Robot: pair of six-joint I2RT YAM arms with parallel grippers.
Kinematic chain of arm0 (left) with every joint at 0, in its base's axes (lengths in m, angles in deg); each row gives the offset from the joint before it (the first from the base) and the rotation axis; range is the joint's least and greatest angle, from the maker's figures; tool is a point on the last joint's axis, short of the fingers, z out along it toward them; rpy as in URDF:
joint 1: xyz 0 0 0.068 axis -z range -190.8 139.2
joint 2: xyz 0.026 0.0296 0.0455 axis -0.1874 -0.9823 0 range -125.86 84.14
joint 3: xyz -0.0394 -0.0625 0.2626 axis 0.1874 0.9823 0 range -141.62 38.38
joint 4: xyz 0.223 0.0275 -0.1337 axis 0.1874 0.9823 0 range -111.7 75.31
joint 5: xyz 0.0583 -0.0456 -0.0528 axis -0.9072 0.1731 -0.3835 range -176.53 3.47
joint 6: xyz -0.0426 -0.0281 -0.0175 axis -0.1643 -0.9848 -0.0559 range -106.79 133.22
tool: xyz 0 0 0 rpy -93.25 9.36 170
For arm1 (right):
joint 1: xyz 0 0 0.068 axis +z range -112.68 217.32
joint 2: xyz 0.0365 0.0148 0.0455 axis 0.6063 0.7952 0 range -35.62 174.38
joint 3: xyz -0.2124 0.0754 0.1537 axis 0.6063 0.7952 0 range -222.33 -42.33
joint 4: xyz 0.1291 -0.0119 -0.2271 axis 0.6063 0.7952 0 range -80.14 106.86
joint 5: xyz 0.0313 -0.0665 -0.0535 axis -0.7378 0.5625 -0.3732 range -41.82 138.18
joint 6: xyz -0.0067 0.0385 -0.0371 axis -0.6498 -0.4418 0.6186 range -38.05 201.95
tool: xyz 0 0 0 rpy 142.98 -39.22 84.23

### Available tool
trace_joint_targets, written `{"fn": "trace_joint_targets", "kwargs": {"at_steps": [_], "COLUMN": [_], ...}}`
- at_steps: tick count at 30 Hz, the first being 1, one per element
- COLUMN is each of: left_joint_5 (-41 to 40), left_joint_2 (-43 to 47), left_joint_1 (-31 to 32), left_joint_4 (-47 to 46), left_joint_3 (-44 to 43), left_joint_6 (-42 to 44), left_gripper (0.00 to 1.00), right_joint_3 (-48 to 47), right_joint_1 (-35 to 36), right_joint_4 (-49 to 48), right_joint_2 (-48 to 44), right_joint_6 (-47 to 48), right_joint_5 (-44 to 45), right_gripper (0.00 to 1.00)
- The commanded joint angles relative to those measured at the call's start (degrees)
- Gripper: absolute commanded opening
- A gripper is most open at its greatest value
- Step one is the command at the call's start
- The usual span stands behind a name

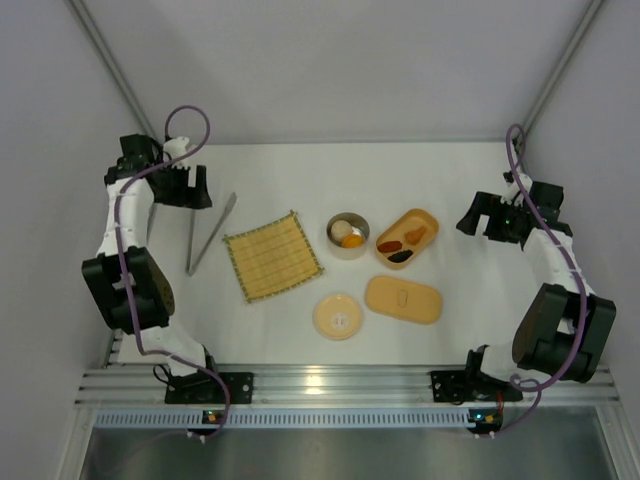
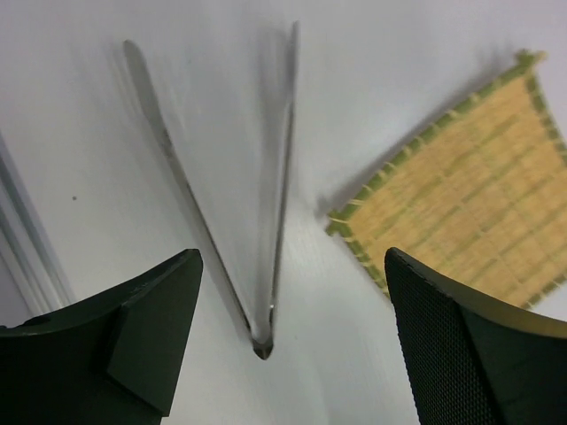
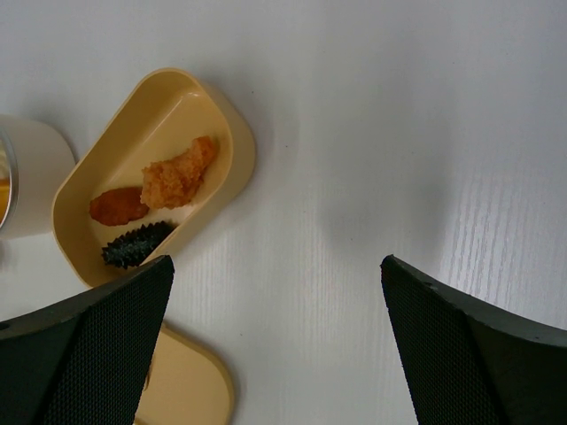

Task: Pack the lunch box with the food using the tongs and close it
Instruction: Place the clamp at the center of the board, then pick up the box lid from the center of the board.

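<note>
Left wrist view: left gripper [image 2: 292, 254] is held wide apart above the untouched tongs [image 2: 285, 177]; right gripper [image 3: 276, 261] is likewise spread, empty.

A white table [image 1: 330, 175] is enclosed on three sides by pale walls [image 1: 340, 60], metal struts [image 1: 105, 60] are seen at the rear corners, and an aluminium rail [image 1: 330, 384] is fixed along the near edge.

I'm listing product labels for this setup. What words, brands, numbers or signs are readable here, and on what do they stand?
No text can be read in any view.
Oblong lid: a small centre mark, too small to read.
Round lid: a faint centre mark, too small to read.
Lunch box, tongs, mat: no print shows.
</note>
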Motion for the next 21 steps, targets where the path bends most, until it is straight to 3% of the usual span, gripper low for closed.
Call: {"fn": "trace_joint_targets", "kwargs": {"at_steps": [1, 5, 11, 17, 21], "left_joint_5": [14.91, 16.19, 9.43, 2.92, 3.09], "left_joint_2": [7.59, 12.69, 20.87, 15.44, 9.02], "left_joint_1": [1.24, 12.21, 34.07, 48.95, 52.14], "left_joint_4": [9.52, 18.17, 13.53, 9.13, 8.77], "left_joint_3": [-3.01, 1.28, 15.24, 18.26, 16.6], "left_joint_6": [5.02, 13.91, 8.22, 5.48, 5.3], "left_gripper": [0.88, 0.86, 0.85, 0.81, 0.74], "right_joint_3": [-2.23, -2.32, -2.41, -2.5, -2.5], "right_joint_1": [-0.75, -0.75, -0.75, -0.75, -0.75], "right_joint_4": [0.02, 0.28, 1.16, 1.69, 2.39], "right_joint_2": [-1.55, -0.84, -0.93, -1.46, -1.63], "right_joint_6": [0.78, 0.87, 1.93, 2.45, 3.07], "right_joint_5": [-1.94, -3.17, -4.58, -5.2, -5.2], "right_gripper": [0.99, 0.99, 0.99, 0.99, 0.99]}}
